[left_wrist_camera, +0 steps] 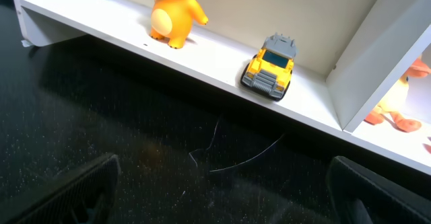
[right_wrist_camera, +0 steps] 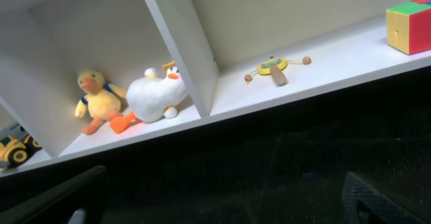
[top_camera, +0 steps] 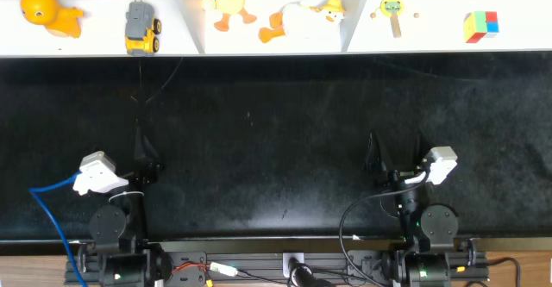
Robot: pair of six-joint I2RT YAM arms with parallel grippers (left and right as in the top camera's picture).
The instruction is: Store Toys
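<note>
Both arms are held folded at the near edge of the black mat [top_camera: 276, 132]. The left gripper [left_wrist_camera: 222, 180] and the right gripper [right_wrist_camera: 222, 197] are spread wide. In the far white shelf [top_camera: 276, 47], an orange dinosaur [top_camera: 47, 11] and a yellow truck [top_camera: 142, 27] are stored at the left, a yellow plush duck [top_camera: 228, 1] and a white plush duck [top_camera: 302, 18] in the middle, and a wooden toy [top_camera: 392, 11] and a colour cube [top_camera: 481, 26] at the right.

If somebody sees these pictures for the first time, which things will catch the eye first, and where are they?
Bright toys in the white shelf at the far edge stand out: an orange dinosaur and a yellow truck in the left compartment, a yellow plush duck and a white plush duck in the middle, a coloured cube on the right. The left fingers and right fingers stand open over the wide black mat.
</note>
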